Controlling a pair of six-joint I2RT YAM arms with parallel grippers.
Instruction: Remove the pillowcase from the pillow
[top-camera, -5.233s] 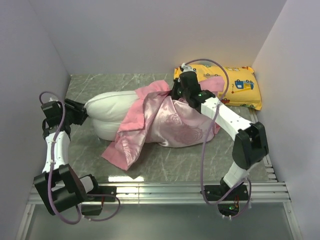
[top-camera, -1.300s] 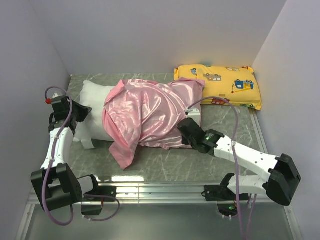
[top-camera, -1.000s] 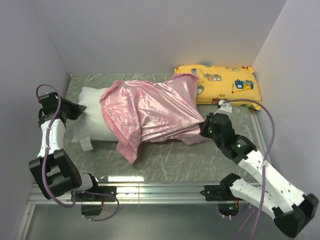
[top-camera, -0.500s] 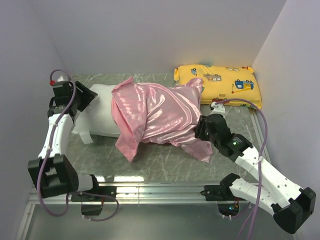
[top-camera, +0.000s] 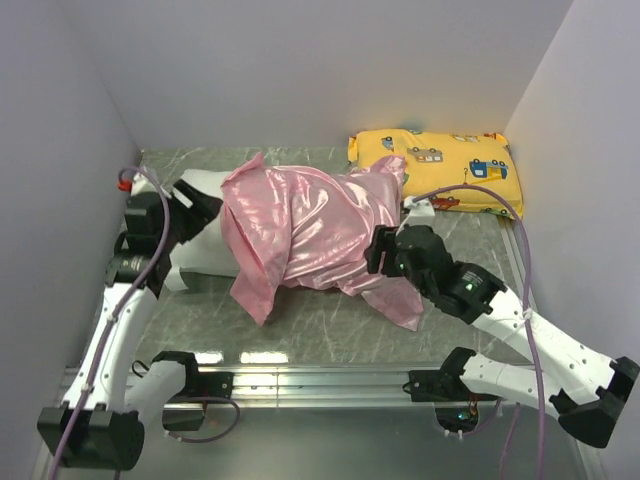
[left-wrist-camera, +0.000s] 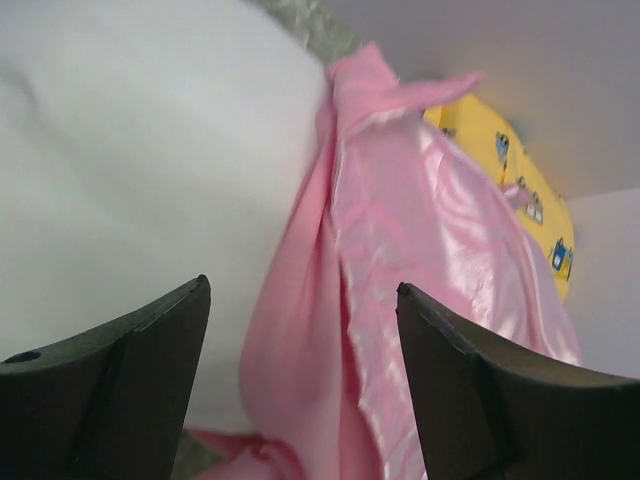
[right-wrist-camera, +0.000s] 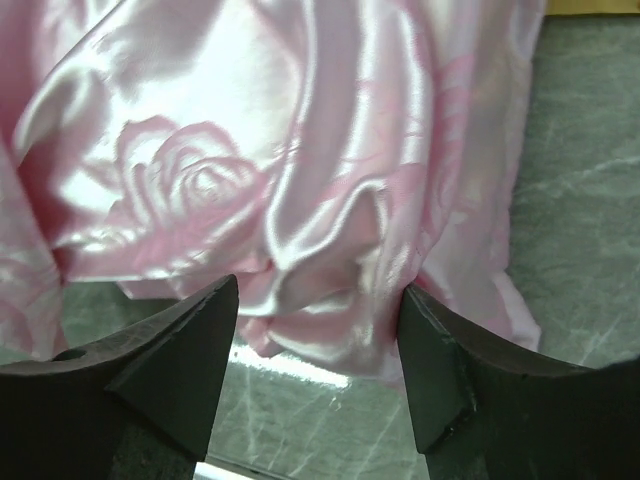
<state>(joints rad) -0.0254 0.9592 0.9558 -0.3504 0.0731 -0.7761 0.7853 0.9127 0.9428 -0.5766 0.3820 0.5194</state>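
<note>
Pillow (top-camera: 200, 255) bare only by the left claw (left-wrist-camera: 302, 288); pillowcase (top-camera: 310, 225) covers the rest toward the right claw (right-wrist-camera: 318, 288); both claws gape, empty.

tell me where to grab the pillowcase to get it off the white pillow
Pinch the bunched satin fold at the right end of the pillowcase, coming in low from the right. The pillow pokes out of its open mouth on the left, so a rightward pull there should slide the cover off. The right pincer, open, faces that fold.
</note>
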